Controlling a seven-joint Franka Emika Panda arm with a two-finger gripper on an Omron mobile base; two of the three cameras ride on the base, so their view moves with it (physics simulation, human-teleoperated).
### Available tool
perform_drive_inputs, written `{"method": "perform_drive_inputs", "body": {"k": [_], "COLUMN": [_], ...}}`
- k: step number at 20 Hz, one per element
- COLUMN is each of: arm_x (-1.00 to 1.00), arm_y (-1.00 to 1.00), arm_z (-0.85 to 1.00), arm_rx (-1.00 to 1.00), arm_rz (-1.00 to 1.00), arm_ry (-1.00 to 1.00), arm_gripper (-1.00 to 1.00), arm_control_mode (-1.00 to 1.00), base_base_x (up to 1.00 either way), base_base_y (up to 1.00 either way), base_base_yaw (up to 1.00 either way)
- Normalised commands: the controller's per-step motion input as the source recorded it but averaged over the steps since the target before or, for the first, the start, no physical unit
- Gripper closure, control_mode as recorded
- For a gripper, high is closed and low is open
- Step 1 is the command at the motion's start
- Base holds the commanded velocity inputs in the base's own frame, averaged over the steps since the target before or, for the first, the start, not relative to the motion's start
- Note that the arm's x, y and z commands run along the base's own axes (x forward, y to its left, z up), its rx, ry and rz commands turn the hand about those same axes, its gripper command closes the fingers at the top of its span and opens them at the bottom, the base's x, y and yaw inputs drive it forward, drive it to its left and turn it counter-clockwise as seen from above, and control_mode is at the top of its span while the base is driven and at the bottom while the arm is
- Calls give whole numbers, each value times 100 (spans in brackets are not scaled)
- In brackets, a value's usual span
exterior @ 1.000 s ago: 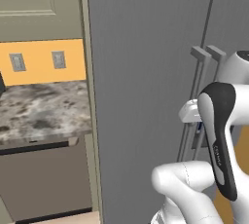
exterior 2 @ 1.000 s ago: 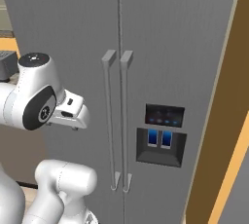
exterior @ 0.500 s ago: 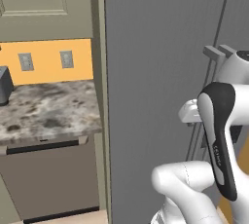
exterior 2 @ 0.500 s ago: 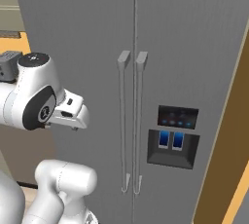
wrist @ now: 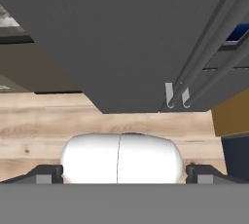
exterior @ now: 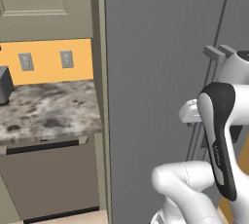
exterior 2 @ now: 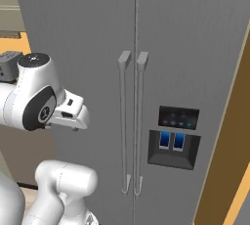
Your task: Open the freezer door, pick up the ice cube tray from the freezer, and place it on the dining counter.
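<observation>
claw point(wrist: 124, 173): tips spread wide at the two lower corners of the hand view, nothing between them, looking down at wood floor.
freezer door point(exterior 2: 88, 72): shut, the right panel of the grey fridge, ahead of the arm and untouched.
handle point(exterior 2: 123, 121): long vertical bar just beside its twin on the left door.
freezer point(exterior: 160, 62): closed up, so the tray's whereabouts can't be told.
marble counter point(exterior: 44, 108): left of the fridge, over beige cabinets.

The freezer door point(exterior 2: 80, 72) stands shut at the right of the freezer point(exterior 2: 190, 48), its bar handle point(exterior 2: 123, 126) just beside the left door's handle point(exterior 2: 140, 126), the dispenser panel point(exterior 2: 175, 138) right of both, a marble counter point(exterior: 46, 111) left of the freezer.
</observation>
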Motion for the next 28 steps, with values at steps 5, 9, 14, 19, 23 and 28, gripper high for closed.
{"method": "perform_drive_inputs", "body": {"k": [5, 9, 14, 19, 23, 28], "arm_x": [0, 0, 0, -8, -8, -6], "arm_y": [0, -1, -37, -53, -63, -53], "arm_z": [0, 0, 0, 2, 8, 8], "arm_rx": [0, 0, 0, 0, 0, 0], "arm_rz": [0, 0, 1, 1, 0, 0], "arm_ry": [0, 0, -7, -21, -26, -30], "arm_gripper": [-100, -100, -100, -100, -100, -100], "arm_control_mode": [-100, -100, -100, -100, -100, -100], "base_base_x": [0, 0, 0, 0, 0, 0], "base_base_y": [0, 0, 0, 0, 0, 0], "base_base_yaw": [0, 0, 0, 0, 0, 0]}}
